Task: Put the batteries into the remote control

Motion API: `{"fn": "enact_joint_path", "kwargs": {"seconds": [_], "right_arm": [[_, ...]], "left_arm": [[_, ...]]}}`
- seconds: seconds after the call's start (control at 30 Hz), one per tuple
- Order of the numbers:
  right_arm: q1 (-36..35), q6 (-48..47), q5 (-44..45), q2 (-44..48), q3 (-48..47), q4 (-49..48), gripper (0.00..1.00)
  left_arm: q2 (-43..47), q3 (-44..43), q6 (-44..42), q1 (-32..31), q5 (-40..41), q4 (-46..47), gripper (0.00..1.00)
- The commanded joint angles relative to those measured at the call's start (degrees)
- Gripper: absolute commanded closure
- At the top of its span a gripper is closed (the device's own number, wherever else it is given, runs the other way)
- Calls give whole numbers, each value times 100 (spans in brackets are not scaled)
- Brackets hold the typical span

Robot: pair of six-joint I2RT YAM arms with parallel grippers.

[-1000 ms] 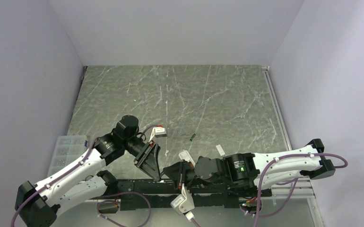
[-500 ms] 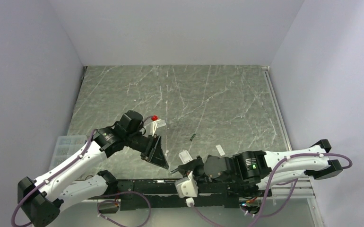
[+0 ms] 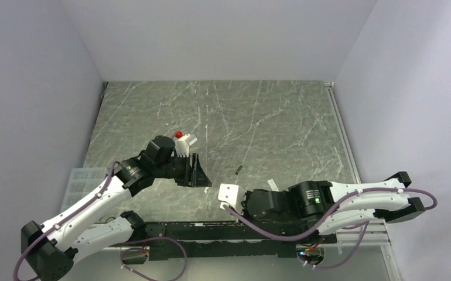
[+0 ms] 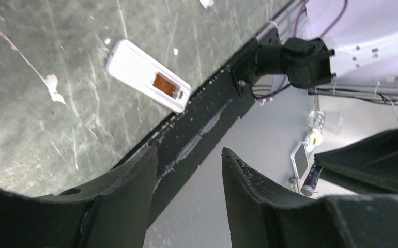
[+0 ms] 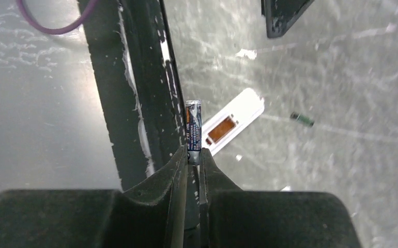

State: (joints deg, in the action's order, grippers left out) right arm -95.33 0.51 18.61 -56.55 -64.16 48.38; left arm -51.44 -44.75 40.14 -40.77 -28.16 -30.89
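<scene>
The white remote control [image 5: 231, 124] lies back up near the table's front edge, its battery bay open and brown inside. It also shows in the left wrist view [image 4: 148, 76]. In the top view my right wrist hides it. My right gripper [image 5: 194, 155] is shut on one dark battery [image 5: 193, 132], which stands out past the fingertips well above the remote. In the top view the right gripper [image 3: 232, 202] sits under its white camera block. The other battery [image 3: 239, 170] lies on the table farther back and shows in the right wrist view [image 5: 302, 120]. My left gripper [image 3: 198, 171] is open and empty [image 4: 186, 150], left of the remote.
A small flat white piece [image 3: 273, 185] lies right of the remote. The black mounting rail [image 3: 176, 229] runs along the table's front edge. A clear plastic parts box [image 3: 82, 182] sits off the table's left side. White walls enclose the table.
My right arm has swung toward the remote and rolled its wrist, so the camera block now sits on top over the remote. My left gripper has moved back from the front edge.
</scene>
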Motion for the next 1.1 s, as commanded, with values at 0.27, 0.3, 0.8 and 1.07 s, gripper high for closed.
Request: {"fn": "enact_joint_path", "kwargs": {"seconds": [0.27, 0.3, 0.8, 1.07], "right_arm": [[1865, 2542, -1696, -584, 326, 728, 100], [1941, 2579, -1805, -599, 399, 661, 100], [3003, 3103, -3083, -1116, 1648, -776, 100], [3310, 3506, -3038, -1365, 1985, -1228, 100]], "left_arm": [[-970, 452, 420, 8, 381, 1438, 48], [-1041, 536, 560, 2, 359, 1572, 48], [-3056, 663, 909, -291, 368, 2693, 47], [-3739, 479, 929, -384, 432, 2688, 47]]}}
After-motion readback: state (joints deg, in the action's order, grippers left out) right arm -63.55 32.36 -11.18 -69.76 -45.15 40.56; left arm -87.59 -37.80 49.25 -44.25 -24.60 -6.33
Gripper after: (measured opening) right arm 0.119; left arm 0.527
